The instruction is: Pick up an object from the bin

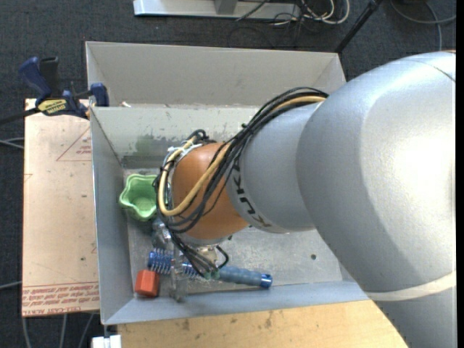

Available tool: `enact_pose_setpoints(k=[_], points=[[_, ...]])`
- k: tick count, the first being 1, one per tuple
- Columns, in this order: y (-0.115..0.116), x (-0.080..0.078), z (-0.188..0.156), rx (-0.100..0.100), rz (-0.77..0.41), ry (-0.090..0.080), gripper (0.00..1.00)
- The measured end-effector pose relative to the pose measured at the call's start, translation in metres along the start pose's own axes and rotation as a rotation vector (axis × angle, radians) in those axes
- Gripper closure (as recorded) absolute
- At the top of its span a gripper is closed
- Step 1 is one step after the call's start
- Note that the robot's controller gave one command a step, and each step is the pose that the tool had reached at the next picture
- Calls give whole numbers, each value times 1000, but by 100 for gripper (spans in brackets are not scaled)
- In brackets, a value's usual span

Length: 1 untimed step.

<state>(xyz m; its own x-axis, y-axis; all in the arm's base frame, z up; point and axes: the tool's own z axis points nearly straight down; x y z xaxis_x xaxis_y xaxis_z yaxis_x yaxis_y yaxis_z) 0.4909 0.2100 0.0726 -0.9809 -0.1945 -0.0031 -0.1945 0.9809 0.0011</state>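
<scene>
At the bin's (304,246) near left, the hand (176,270) hovered over a blue brush (162,262); whether apart or together was unclear.

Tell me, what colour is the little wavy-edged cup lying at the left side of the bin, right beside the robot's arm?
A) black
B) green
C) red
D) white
B: the cup with the wavy rim, lying against the left wall of the bin next to the arm's orange cover, is plainly light green.
</scene>
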Motion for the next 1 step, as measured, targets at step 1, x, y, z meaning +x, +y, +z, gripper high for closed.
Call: enact_pose_setpoints(k=[1], points=[[0,0,-1,0,1,3,100]])
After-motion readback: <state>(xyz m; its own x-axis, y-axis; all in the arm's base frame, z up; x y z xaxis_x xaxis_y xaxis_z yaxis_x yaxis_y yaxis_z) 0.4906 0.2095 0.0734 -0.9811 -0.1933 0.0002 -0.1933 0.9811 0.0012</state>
